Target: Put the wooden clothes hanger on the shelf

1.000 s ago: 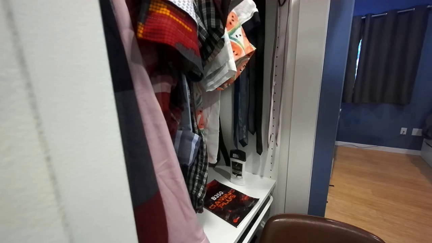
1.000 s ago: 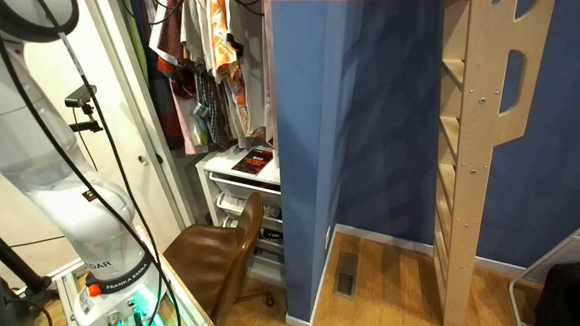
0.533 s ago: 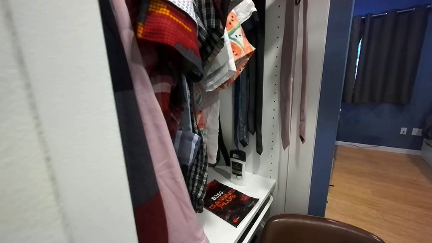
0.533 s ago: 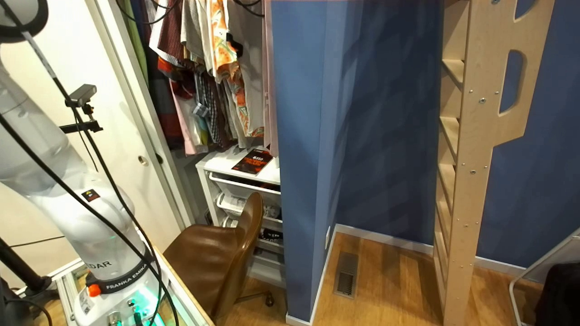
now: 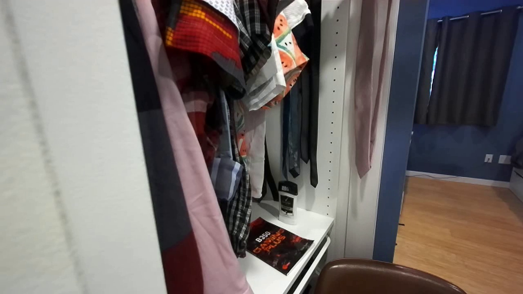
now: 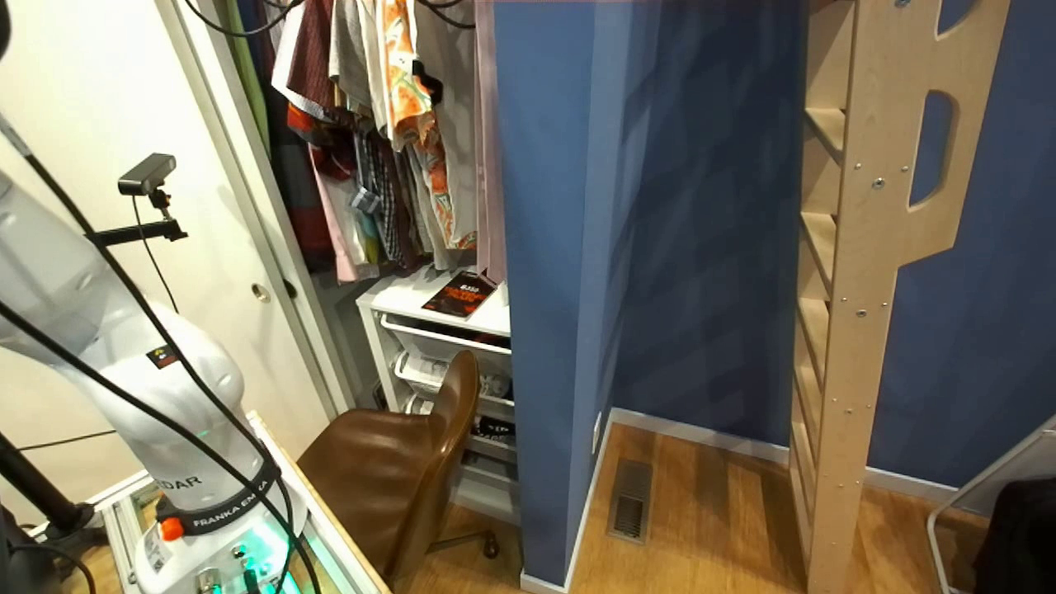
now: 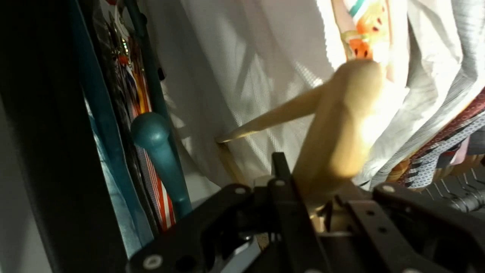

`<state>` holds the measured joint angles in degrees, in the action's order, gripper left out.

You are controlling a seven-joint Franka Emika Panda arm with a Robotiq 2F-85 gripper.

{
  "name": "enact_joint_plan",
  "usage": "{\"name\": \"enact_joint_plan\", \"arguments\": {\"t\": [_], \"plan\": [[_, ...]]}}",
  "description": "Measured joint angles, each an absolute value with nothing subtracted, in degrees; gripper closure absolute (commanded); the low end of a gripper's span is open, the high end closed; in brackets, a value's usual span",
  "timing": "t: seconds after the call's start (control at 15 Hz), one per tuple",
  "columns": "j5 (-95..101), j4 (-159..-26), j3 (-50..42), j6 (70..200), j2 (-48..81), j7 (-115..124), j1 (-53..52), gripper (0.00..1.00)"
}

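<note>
In the wrist view, the light wooden clothes hanger (image 7: 333,129) rises from between the fingers of my gripper (image 7: 318,182). The fingers are shut on it; the exact contact is dark and blurred. A thinner wooden arm and bar stretch to the left behind it, in front of a white shirt. The gripper and this hanger are out of view in both exterior views. A white shelf (image 5: 318,220) shows in both exterior views (image 6: 404,290), under the hanging clothes.
A black booklet (image 5: 278,245) and a deodorant stick (image 5: 287,204) stand on the shelf. A pink tie (image 5: 369,90) hangs at the closet side. A teal hanger (image 7: 151,131) is left of my gripper; a rod (image 7: 470,201) is at right. A brown chair (image 6: 371,454) stands before the closet.
The pink tie has shifted right and turned. My robot arm has swung left and partly out of the frame, and the cables at the top have moved left.
</note>
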<state>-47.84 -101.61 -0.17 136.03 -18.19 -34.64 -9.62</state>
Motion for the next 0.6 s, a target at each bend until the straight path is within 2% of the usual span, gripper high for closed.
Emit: {"name": "enact_joint_plan", "arguments": {"t": [0.6], "plan": [[-40.7, -107.2, -1.2, 127.5, -26.6, -28.1, -8.2, 0.96]]}}
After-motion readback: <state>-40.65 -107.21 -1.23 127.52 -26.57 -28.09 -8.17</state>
